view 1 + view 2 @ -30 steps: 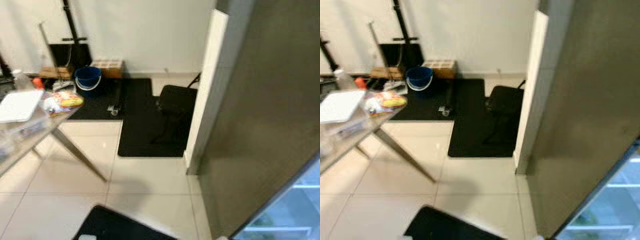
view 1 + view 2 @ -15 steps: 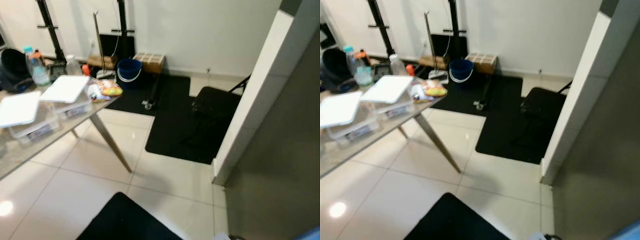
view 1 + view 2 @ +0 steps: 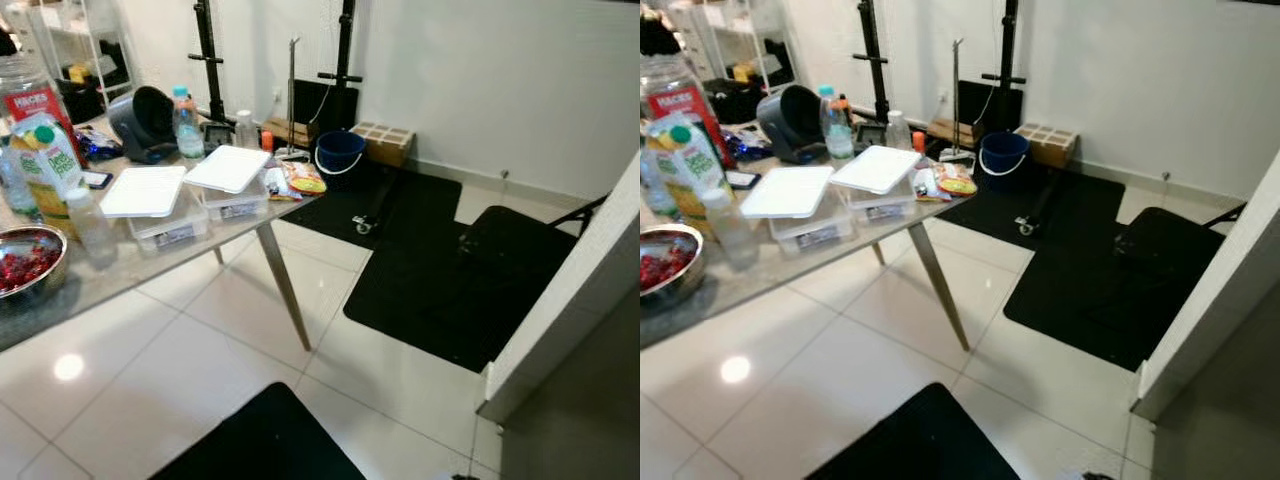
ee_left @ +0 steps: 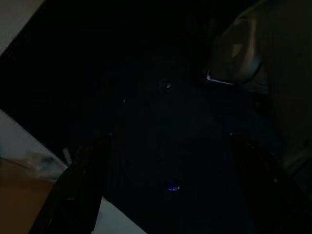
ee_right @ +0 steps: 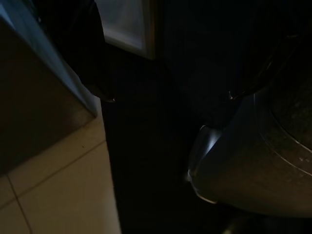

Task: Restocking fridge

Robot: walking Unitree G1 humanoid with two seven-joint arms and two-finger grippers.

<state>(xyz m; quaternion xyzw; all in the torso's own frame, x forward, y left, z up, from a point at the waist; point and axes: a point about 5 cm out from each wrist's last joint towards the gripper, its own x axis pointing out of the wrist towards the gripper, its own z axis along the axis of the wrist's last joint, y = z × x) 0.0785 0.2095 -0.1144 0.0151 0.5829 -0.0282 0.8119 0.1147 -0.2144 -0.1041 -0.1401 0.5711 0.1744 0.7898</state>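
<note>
Near right corner of the head views: fridge (image 3: 590, 430), seen as a flat, dull grey-brown panel with no markings, cut off by the frame edge. A white wall edge (image 3: 570, 320) stands just left of it.

Left side: grey-brown-topped table (image 3: 150, 270) on slanted metal legs. On it:
- two clear plastic containers with white lids, one nearer (image 3: 150, 195), one farther (image 3: 228, 170), side by side
- green and yellow juice carton (image 3: 50, 160) at the left edge, with a red-labelled jar (image 3: 25, 95) behind it
- metal bowl of red berries (image 3: 25, 262) at the near left
- small clear bottle (image 3: 90, 225) between the bowl and the nearer container
- water bottle (image 3: 186, 125) farther back
- yellow and red snack packet (image 3: 300, 180) at the table's right corner

Floor: pale tiles. A black mat (image 3: 430, 300) lies in the middle distance, with a black chair (image 3: 520, 240) on its right part. A blue bucket (image 3: 340, 152) sits by the far wall. A second black mat (image 3: 260, 440) lies at the near edge.

Left gripper (image 4: 169, 136): wrist view very dark. The two fingers are faintly visible and well apart, with nothing between them, so the jaws are released.

Right gripper (image 5: 169, 99): also dim. The fingers are spread, nothing grasped, above tile and a dark mat.
</note>
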